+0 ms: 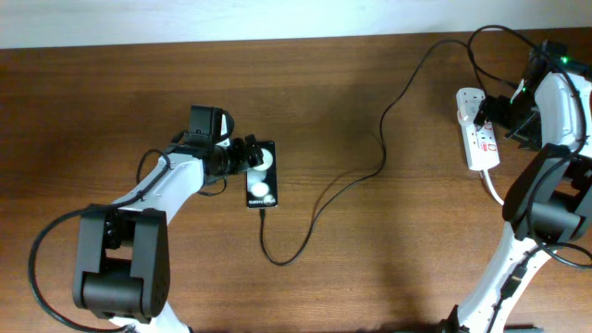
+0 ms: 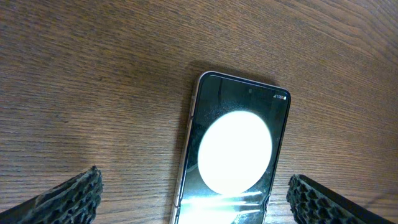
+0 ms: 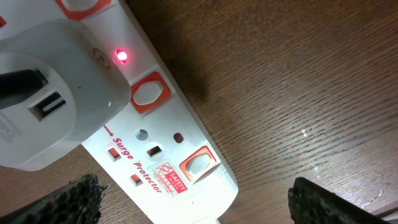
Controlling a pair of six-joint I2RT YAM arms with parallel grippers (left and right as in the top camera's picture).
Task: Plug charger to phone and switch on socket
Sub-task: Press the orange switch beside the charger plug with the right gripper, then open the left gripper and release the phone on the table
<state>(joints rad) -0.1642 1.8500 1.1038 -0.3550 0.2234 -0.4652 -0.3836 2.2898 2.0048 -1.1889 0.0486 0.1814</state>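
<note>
Phone (image 1: 261, 176) flat on table (image 1: 92, 92), charger (image 1: 356, 181) running into its near end; socket (image 3: 168, 143) at far right, red lamp (image 3: 121, 56) lit. Left gripper (image 2: 198, 198) spread over phone, right gripper (image 3: 199, 200) spread above socket. Risk: either gripper snags the slack charger on leaving, tugging the tip out

On the table (image 1: 92, 92), phone (image 1: 262, 176) left of centre; socket (image 1: 478, 129) far right; charger (image 1: 383, 153) between them

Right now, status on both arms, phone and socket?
Left gripper open over phone. Right gripper open over socket, red lamp lit. Charger cable reaches phone's end. Nothing blocking.
</note>
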